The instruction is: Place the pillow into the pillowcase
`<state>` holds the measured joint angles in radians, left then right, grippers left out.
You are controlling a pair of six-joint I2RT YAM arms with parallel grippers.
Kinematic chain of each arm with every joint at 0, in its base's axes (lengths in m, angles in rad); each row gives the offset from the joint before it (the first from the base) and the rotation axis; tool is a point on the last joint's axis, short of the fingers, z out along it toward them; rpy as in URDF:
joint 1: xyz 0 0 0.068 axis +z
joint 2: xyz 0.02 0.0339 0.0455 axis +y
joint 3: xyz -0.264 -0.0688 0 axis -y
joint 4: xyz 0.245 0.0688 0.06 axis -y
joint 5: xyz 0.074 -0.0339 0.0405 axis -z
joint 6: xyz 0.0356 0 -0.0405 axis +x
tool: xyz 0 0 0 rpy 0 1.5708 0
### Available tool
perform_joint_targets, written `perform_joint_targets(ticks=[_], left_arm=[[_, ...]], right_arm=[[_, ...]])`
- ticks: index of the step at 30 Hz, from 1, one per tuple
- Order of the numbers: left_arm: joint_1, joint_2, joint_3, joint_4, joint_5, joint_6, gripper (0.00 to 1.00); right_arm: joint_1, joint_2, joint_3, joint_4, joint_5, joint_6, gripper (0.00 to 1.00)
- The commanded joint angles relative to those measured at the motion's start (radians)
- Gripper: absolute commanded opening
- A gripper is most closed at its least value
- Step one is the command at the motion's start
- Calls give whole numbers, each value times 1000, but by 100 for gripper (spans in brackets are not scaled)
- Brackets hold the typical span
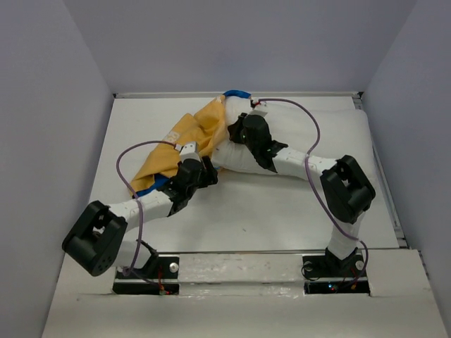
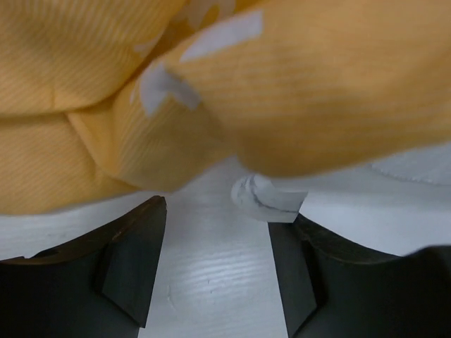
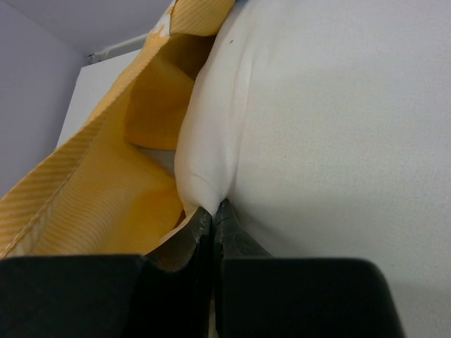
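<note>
The right gripper [image 3: 213, 211] is closed tight, its fingertips pinching a small fold of the pillow [image 3: 317, 127]. The white cushion bulges up and to the right of the jaws and fills most of the wrist view. Just left of the pinch hangs the pillowcase [image 3: 106, 204], its yellow striped inside showing as a hollow pocket. The pillow's edge sits at that mouth, and how far in it reaches I cannot tell.

The left gripper [image 2: 218, 218] stands open, with only bare table [image 2: 211, 282] between its fingers. Crumpled yellow cloth of the pillowcase lies just ahead of the fingertips, apparently not touching them. A small white tag [image 2: 268, 201] pokes out from under the cloth by the right-hand finger.

The pillow looks light, plump and springy. A pinch takes only its cover, so it will likely bunch and drag rather than slide; a hold at a corner or seam should steer it best. The pillowcase is thin and limp and will collapse when let go. It is best taken by the hem at the mouth, one layer only, so the opening is not pinched shut
</note>
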<state>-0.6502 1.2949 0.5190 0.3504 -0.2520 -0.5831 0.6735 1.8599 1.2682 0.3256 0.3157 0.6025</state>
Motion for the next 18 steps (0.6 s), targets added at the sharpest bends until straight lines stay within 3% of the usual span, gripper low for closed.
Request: perform_joint_targets(ticks=[1, 8, 12, 18], left_arm=[[27, 59, 84, 231, 16, 71, 73], [34, 153, 125, 308, 26, 88, 75], [24, 161, 108, 323, 98, 77, 61], [-9, 107, -14, 348, 99, 34, 62]], right_arm=[[-9, -42, 11, 3, -35, 17, 0], [-18, -77, -7, 15, -76, 26, 0], [-29, -84, 0, 12, -95, 26, 0], [-61, -70, 40, -10, -113, 31, 0]])
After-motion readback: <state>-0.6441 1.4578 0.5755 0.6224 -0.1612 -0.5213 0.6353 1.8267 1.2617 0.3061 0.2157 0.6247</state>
